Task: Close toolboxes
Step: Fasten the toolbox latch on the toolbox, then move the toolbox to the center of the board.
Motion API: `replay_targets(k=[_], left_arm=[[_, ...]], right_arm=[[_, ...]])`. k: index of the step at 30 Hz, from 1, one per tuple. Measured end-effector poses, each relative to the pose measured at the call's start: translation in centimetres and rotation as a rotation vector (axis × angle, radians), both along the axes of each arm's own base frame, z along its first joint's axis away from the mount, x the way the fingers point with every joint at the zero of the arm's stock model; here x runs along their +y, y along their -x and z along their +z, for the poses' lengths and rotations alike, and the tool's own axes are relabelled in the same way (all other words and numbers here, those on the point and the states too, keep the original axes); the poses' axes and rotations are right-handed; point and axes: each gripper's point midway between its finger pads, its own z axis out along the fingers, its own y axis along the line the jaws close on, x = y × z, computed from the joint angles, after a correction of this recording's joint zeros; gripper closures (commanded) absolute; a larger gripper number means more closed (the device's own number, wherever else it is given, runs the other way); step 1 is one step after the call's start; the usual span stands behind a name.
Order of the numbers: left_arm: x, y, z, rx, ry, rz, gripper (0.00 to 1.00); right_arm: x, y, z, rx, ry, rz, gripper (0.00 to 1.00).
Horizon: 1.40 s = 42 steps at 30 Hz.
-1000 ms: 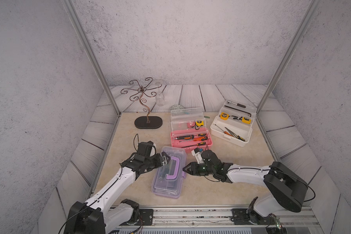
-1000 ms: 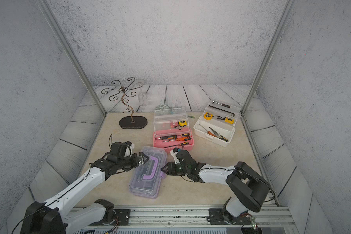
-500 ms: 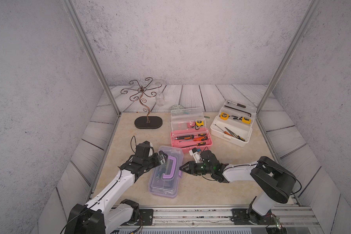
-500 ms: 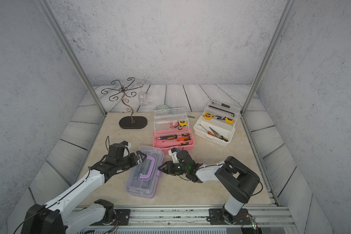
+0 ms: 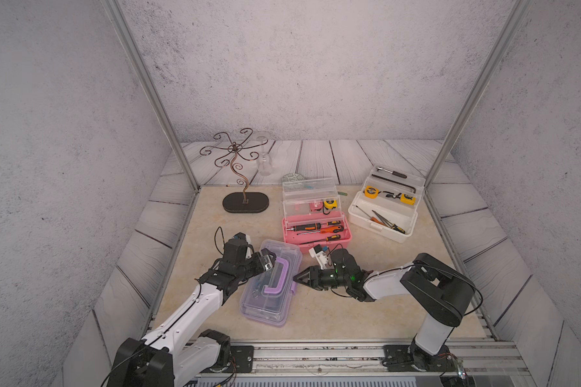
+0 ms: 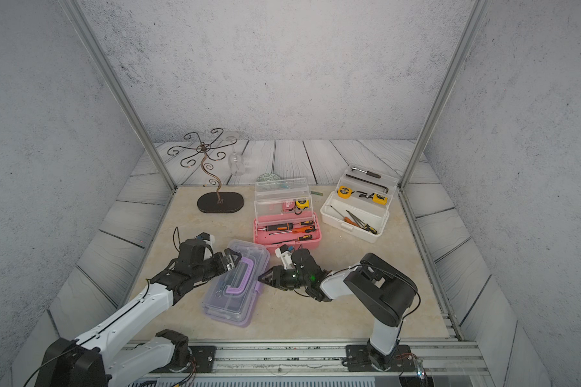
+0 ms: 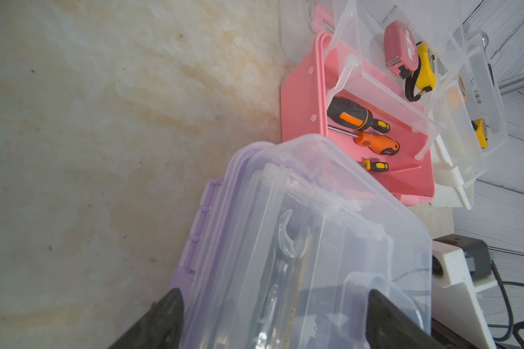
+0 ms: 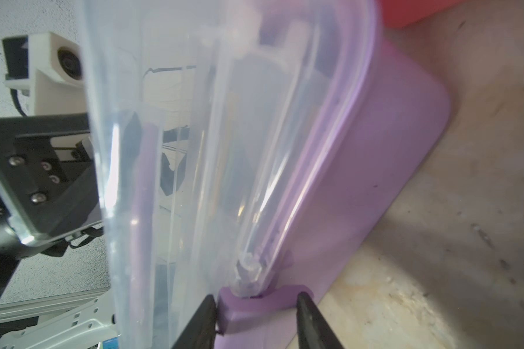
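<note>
The purple toolbox point(image 5: 270, 295) point(image 6: 235, 295) lies near the front, its clear lid down and its handle flat on top. My left gripper point(image 5: 267, 263) point(image 7: 273, 294) stands open at the box's far left corner. One finger is beside the hinge edge and the other is over the lid point(image 7: 315, 241). My right gripper point(image 5: 296, 277) point(image 8: 256, 297) is low at the box's right side, its jaws shut on the purple latch point(image 8: 254, 308). The pink toolbox point(image 5: 319, 244) point(image 7: 300, 105) and the white toolbox point(image 5: 379, 228) stand behind with their lids up.
A wire jewellery stand point(image 5: 245, 202) on a dark oval base is at the back left, with a clear glass point(image 5: 264, 160) behind it. A small patterned disc point(image 5: 291, 177) lies behind the pink box. A metal rail point(image 5: 316, 355) runs along the front edge.
The purple toolbox has slid slightly to the left. My right gripper followed it at the latch and that arm's elbow swung in. The left gripper stayed at the box's corner.
</note>
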Motion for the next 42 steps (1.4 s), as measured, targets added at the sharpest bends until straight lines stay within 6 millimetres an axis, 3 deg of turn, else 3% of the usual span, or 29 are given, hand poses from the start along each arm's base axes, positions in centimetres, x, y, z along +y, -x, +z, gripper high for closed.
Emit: replay_targets(k=[7, 22, 31, 35, 42], left_arm=[[0.4, -0.1, 0.0, -0.021, 0.006, 0.03, 0.1], [1.6, -0.4, 0.1, -0.06, -0.031, 0.155, 0.09], [2.1, 0.7, 0.7, -0.025, -0.094, 0.165, 0.06], [1.9, 1.3, 0.9, 0.005, -0.089, 0.145, 0.04], [1.3, 2.1, 1.0, 0.06, -0.083, 0.08, 0.02]], right_arm=[[0.3, -0.3, 0.0, 0.014, -0.008, -0.013, 0.56], [1.2, -2.9, 0.2, 0.057, -0.036, -0.15, 0.57], [0.4, -3.2, -0.3, 0.009, 0.036, -0.18, 0.49], [-0.1, -2.8, 0.5, -0.036, 0.071, -0.162, 0.47], [-0.6, -1.6, 3.6, -0.097, 0.059, -0.123, 0.47]])
